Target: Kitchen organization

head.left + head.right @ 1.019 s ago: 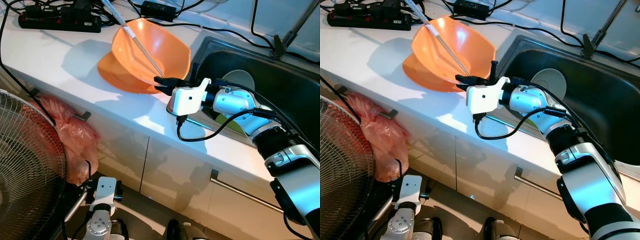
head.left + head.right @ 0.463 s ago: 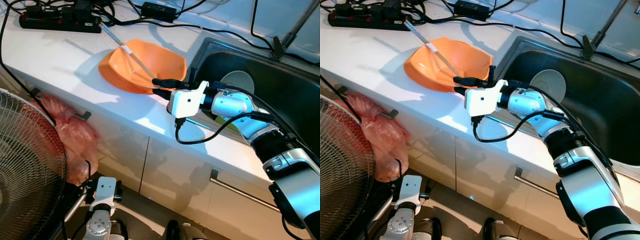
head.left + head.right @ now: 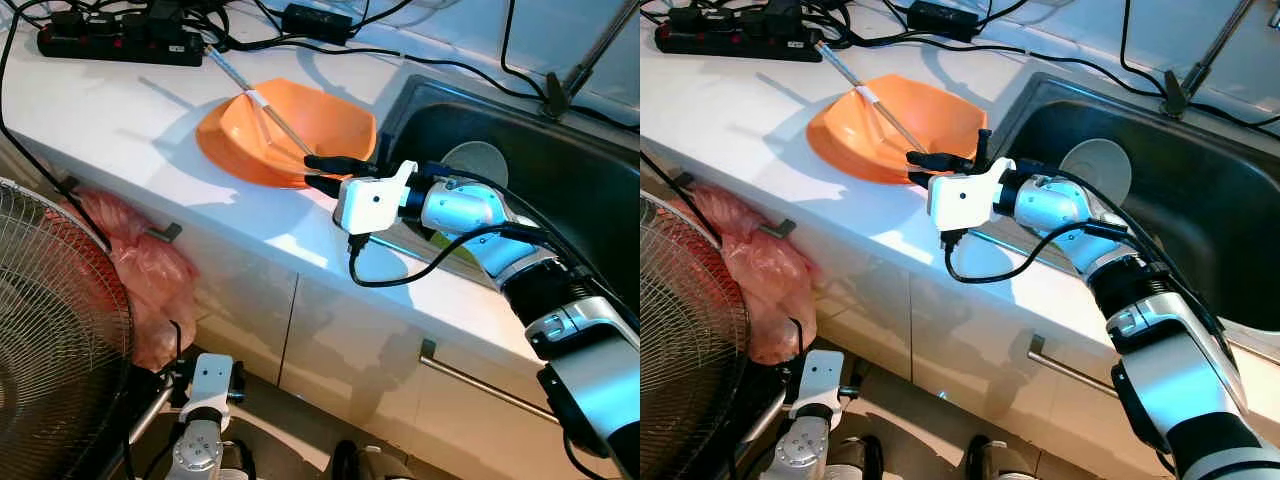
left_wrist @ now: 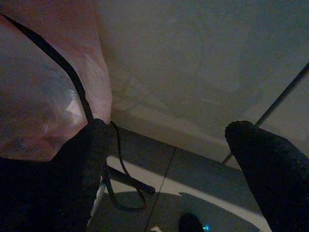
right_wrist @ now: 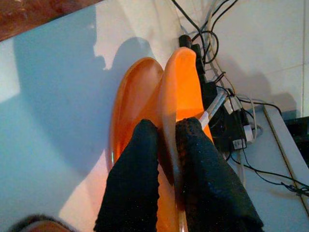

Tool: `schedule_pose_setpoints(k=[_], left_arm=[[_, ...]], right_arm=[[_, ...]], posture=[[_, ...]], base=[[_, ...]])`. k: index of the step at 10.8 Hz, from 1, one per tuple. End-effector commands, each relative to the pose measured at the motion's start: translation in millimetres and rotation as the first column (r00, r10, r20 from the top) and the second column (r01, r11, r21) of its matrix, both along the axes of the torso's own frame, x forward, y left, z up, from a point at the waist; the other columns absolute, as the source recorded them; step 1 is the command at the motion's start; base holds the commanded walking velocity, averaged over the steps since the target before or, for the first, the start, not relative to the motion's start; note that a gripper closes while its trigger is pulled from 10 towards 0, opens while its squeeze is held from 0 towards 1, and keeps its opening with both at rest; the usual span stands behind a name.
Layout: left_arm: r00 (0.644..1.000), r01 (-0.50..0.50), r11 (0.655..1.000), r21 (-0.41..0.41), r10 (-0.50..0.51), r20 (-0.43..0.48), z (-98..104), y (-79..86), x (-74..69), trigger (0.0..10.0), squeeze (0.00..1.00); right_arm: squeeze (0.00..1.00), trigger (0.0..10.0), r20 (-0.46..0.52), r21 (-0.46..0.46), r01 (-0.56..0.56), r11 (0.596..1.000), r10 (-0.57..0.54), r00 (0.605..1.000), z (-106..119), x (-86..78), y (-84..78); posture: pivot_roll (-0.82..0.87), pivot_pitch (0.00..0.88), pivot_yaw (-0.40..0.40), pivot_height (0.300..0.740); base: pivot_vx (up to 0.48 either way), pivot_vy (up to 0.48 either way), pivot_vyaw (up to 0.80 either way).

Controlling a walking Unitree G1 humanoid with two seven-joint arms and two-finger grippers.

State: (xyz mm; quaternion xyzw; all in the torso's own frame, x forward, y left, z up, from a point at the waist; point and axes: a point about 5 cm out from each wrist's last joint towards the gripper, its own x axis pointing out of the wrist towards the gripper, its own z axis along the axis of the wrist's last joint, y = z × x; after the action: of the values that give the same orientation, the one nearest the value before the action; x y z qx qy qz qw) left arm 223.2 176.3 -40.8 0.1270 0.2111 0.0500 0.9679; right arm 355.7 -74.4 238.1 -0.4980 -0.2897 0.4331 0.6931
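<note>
While the left claw hangs low and idle with its fingers spread wide, near a pink plastic bag and a wire fan at the near left, the right claw reaches over the white worktop, its two fingers slightly open around the near rim of the upper orange bowl. That bowl sits in a second orange dish, with a thin utensil leaning inside. Right of them lies the dark sink; farther left, a black power strip
</note>
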Motion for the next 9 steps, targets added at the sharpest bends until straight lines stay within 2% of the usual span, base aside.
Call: schedule_pose_setpoints(k=[1,2,3,4,9], left_arm=[[1.000,0.012,1.000,-0.001,-0.012,-0.028,-4.5,-4.6,-4.5,10.0,0.00],[1.000,0.011,1.000,-0.001,-0.011,-0.028,-4.5,-4.5,-4.6,10.0,0.00],[1.000,0.010,1.000,-0.001,-0.010,-0.028,-4.6,-4.4,-4.7,10.0,0.00],[0.999,0.010,1.000,0.001,-0.010,-0.031,-4.9,-4.2,-4.9,10.0,0.00],[1.000,0.009,1.000,0.002,-0.009,-0.029,-4.5,-3.8,-4.4,10.0,0.00]], right_arm=[[0.64,10.0,0.028,0.020,0.002,1.000,-0.003,1.000,8.0,0.2,0.7],[0.79,10.0,0.031,0.023,0.003,1.000,-0.003,1.000,8.9,0.7,3.4],[0.76,10.0,0.034,0.025,-0.001,1.000,0.001,0.999,8.8,0.3,5.7],[0.00,10.0,0.038,0.032,-0.016,0.999,0.015,0.999,7.8,-1.7,12.9],[0.00,10.0,0.040,0.053,-0.010,0.999,0.008,0.999,9.2,0.0,22.5]], posture=[[0.04,0.163,-0.118,0.740],[0.04,0.163,-0.118,0.740],[0.04,0.163,-0.118,0.740],[0.04,0.164,-0.120,0.740],[0.04,0.162,-0.119,0.740]], base=[[0.000,0.000,0.00],[0.000,0.000,0.00],[0.000,0.000,0.00],[0.000,0.000,0.00],[0.000,0.000,0.00]])
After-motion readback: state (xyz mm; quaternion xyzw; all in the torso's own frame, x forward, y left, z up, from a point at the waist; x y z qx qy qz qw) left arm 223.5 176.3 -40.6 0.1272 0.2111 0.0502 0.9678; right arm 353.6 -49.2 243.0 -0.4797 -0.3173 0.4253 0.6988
